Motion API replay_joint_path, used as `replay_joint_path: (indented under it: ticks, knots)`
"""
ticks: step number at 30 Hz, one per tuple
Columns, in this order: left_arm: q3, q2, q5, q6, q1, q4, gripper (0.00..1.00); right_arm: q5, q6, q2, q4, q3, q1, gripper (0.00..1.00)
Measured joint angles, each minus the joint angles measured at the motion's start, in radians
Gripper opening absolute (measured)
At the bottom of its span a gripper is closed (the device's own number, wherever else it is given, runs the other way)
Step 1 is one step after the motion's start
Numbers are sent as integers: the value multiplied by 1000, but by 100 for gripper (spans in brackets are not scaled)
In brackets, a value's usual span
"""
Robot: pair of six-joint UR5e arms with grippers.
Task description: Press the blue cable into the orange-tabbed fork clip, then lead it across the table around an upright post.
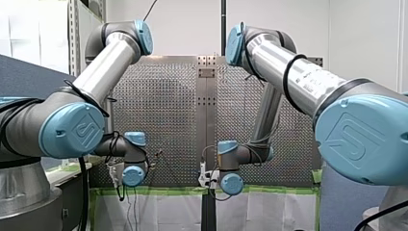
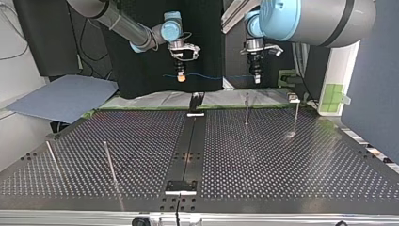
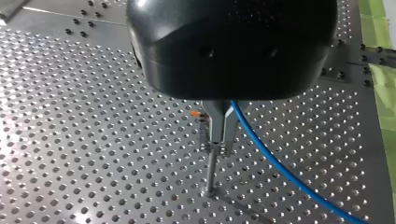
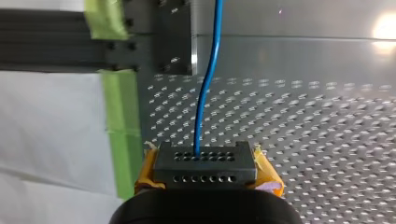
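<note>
The blue cable [image 2: 216,77] hangs taut in the air between my two grippers, above the table's far edge in the top view. My left gripper [image 3: 218,144], black with metal fingers, is shut on the cable [image 3: 280,165], which trails away to one side. Just beside those fingers shows the fork clip's small orange tab [image 3: 195,113], and an upright post [image 3: 211,172] stands below the tips. My right gripper [image 4: 205,163], with yellow pads, is shut on the cable [image 4: 205,84], which runs straight ahead of it. In the top view my right gripper [image 2: 181,75] is left of my left gripper [image 2: 256,77].
The perforated table [image 2: 282,160] carries thin upright posts: two at the top view's far right [image 2: 246,110] [image 2: 296,117] and two at its near left [image 2: 109,162] [image 2: 51,157]. A dark rail [image 2: 190,141] runs down the middle. Green tape [image 4: 116,107] edges the table.
</note>
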Motion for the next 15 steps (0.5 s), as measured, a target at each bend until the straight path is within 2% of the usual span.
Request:
replay_joint_path:
  ticks: [5, 10, 15]
  knots:
    - [31, -10, 29, -8, 3, -16, 0, 1, -7, 35, 18, -24, -9, 0]
    - [62, -11, 51, -12, 4, -45, 0, 0, -14, 40, 23, -45, -11, 0]
    - [83, -11, 55, -20, 11, -65, 0, 0, -36, 41, 46, -76, -7, 0]
